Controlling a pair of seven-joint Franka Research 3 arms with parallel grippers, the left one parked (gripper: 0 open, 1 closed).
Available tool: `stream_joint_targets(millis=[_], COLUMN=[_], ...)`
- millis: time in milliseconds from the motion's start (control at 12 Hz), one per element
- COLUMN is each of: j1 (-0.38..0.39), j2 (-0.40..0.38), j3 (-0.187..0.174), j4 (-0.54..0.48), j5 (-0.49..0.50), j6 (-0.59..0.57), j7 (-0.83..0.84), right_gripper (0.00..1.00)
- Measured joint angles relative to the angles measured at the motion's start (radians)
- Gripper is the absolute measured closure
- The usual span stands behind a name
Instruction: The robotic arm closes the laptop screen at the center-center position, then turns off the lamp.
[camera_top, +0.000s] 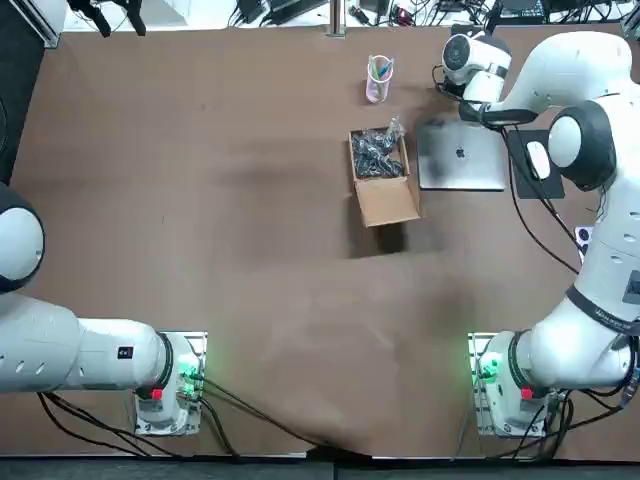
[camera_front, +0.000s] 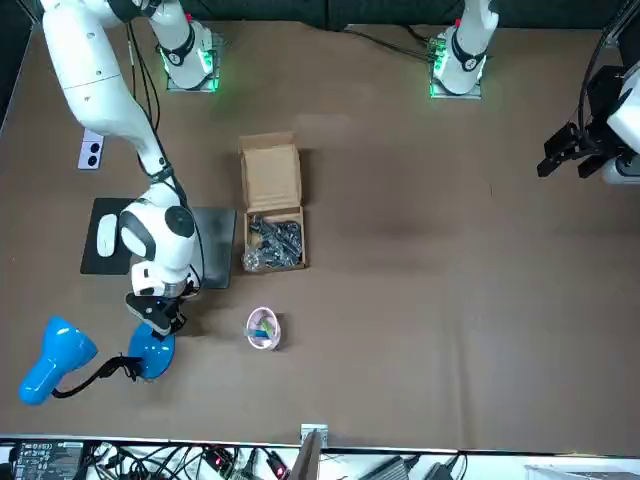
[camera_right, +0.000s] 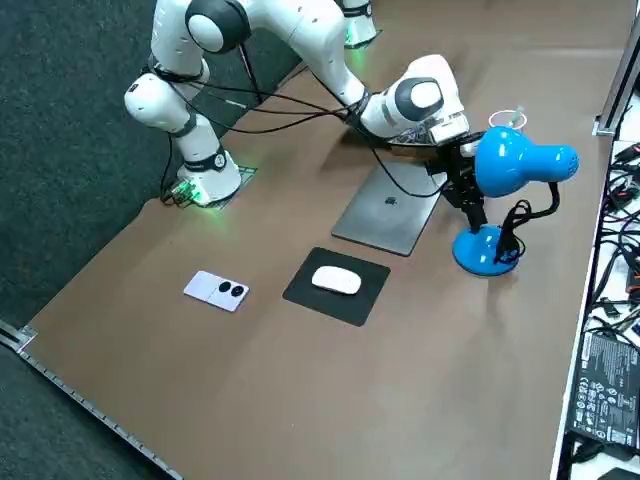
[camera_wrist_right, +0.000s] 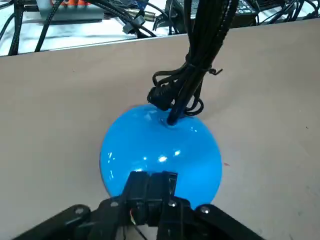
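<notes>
While the right arm (camera_right: 415, 100) is leaning out to the far edge of the surface (camera_top: 200, 200) near its right corner, its jaws are hanging clenched with nothing between them, right over the round base of the blue lamp (camera_wrist_right: 160, 145); whether they are touching it is not showing. The laptop (camera_top: 460, 155) is lying closed, lid up, just nearside of the lamp, beside an open cardboard box (camera_top: 388, 200). A mouse (camera_right: 337, 281) is sitting on a black pad (camera_right: 300, 292) by the right edge.

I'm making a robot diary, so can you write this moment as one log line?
laptop: closed | right gripper: shut, at blue lamp base | lamp switch: not seen
</notes>
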Motion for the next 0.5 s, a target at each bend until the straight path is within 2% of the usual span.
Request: stream_joint_targets(millis=[500], j1=[-0.001], j2=[0.008], j3=[0.0], j4=[0.011], j5=[-0.003], j6=[0.01], j7=[0.0], right_gripper=[0.98])
